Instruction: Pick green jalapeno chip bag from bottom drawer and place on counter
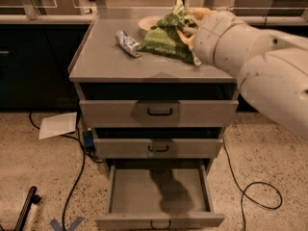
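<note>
Bulky white arm (269, 66) in from the right, gripper (187, 32) at its far end, upper middle of view

The counter (106, 57) and the bottom drawer (159, 194) are of smooth, matt grey metal. The green jalapeno chip bag (166, 38) is of crinkled, slightly glossy film. The end effector (186, 32), at the bag over the counter's back right part, ends a smooth white hard-shelled arm (255, 57).

Smooth, bulbous white plastic arm (260, 66) of rounded segments, with a pale tan gripper (188, 32) at its narrower end.
</note>
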Robot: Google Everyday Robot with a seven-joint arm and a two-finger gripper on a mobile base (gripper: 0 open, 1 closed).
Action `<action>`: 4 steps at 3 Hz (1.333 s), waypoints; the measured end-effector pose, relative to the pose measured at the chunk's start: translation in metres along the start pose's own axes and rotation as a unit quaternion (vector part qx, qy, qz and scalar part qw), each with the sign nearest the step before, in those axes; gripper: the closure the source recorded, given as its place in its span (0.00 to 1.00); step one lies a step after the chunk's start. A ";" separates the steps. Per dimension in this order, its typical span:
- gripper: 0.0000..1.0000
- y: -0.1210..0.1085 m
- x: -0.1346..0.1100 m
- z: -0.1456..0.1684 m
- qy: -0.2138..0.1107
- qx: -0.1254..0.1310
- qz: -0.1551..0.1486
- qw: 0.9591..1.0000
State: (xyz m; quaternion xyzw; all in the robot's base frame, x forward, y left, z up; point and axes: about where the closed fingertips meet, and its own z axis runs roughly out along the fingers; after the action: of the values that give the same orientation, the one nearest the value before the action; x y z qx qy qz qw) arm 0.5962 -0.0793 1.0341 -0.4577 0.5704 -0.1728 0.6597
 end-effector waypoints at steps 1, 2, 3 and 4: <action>1.00 -0.041 0.025 0.038 0.007 0.011 -0.017 1.000; 1.00 -0.054 0.038 0.089 0.013 0.002 -0.023 1.000; 1.00 -0.039 0.031 0.146 0.010 -0.028 -0.028 0.999; 1.00 -0.022 0.030 0.181 0.016 -0.057 -0.032 0.998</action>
State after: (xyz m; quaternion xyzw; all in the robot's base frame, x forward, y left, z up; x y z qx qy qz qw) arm 0.7759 -0.0400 1.0208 -0.5097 0.5748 -0.1680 0.6178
